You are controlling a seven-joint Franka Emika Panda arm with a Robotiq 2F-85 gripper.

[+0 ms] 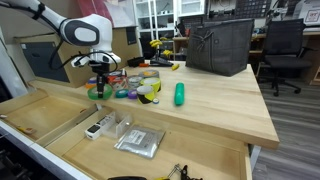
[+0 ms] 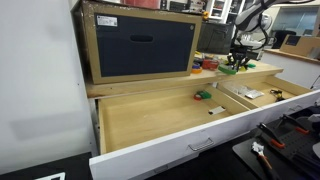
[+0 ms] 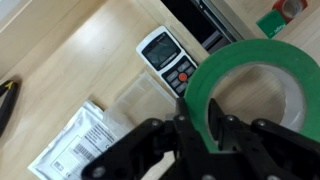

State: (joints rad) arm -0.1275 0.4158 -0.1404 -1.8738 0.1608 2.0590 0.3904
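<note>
- Bench (image 1: 220,105): its left edge is close to the held roll. A sideways drift could knock the roll against the wood and twist it in the grip.
- Drawer (image 1: 40,112): it is open at the near left, beside the gripper. A roll that slips free would probably land flat and stay near where it fell.
- Gripper (image 3: 205,130): the jaws are closed hard on the roll, pinching only its wall. The contact is narrow, so the roll may pivot between the fingers.
- Roll (image 3: 255,70): green tape, held low over the bench top near its front edge. Most of it hangs to one side of the fingers, so it could swing on a sudden stop.
- Bag (image 3: 80,140): it lies flat in the drawer, near the meter. It is light and could snag and lift if the fingers come too low.
- Meter (image 3: 165,55): it sits just beside the roll's rim and lower down. A dropped roll could strike its screen or keys.
</note>
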